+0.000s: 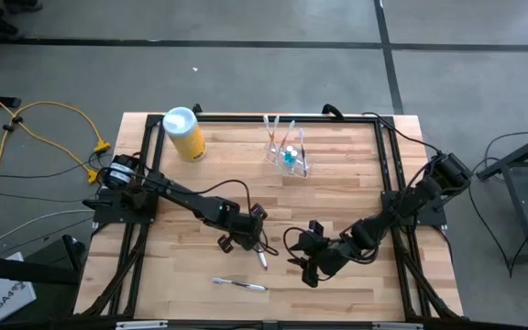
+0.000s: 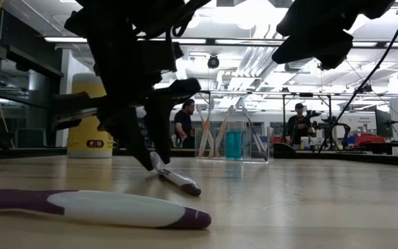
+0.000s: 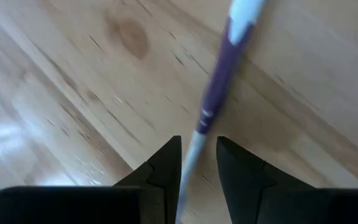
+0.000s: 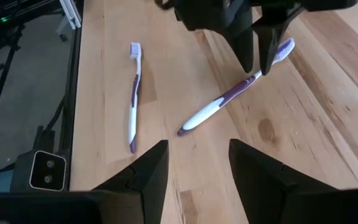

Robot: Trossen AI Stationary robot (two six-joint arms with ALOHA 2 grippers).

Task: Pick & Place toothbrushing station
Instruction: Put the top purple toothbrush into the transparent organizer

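A purple and white toothbrush lies slantwise near the table's middle, its handle end on the wood. My left gripper reaches down over it, open, one finger on each side of the neck just behind the brush head. My right gripper hovers open to the right of it, with nothing between its fingers. The toothbrushing station, a clear holder with several brushes standing in it, rests on the far middle of the table. My left gripper straddles the toothbrush's neck, coming from above at a slant with its fingers across the brush. A gap shows beside the neck, and I cannot tell whether either finger touches it.
A second purple and white toothbrush lies flat near the front edge. A yellow canister with a pale blue lid stands at the far left. Black frame rails run along the table's sides. People stand in the room beyond.
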